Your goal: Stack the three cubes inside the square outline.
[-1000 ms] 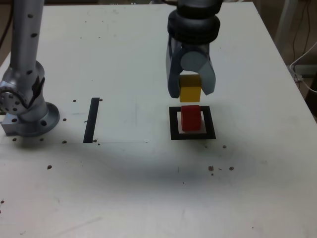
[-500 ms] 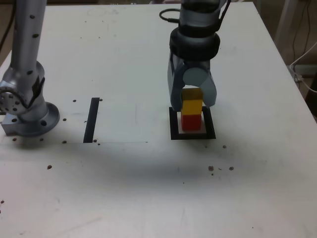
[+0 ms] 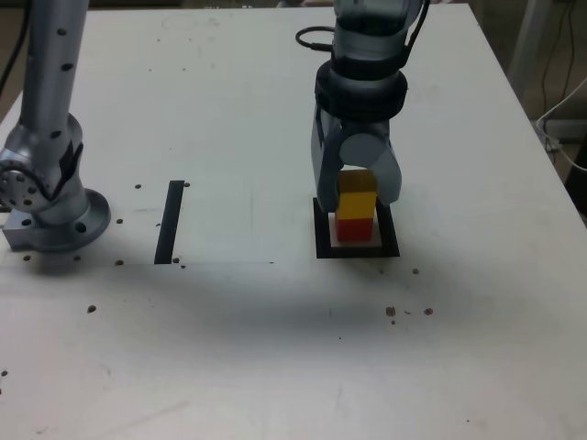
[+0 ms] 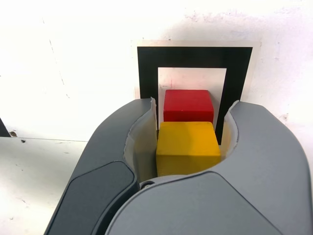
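Yellow cube (image 3: 357, 203) sits pinched in my claw (image 3: 356, 190). It rests on the red cube (image 3: 354, 227), inside the outline (image 3: 322, 235).

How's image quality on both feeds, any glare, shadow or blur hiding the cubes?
Exterior view: soft, slightly blurry; a broad arm shadow lies across the table nearer the camera, clear of the yellow cube and red cube. Wrist view: sharp, table overexposed white, claw fills the foreground.
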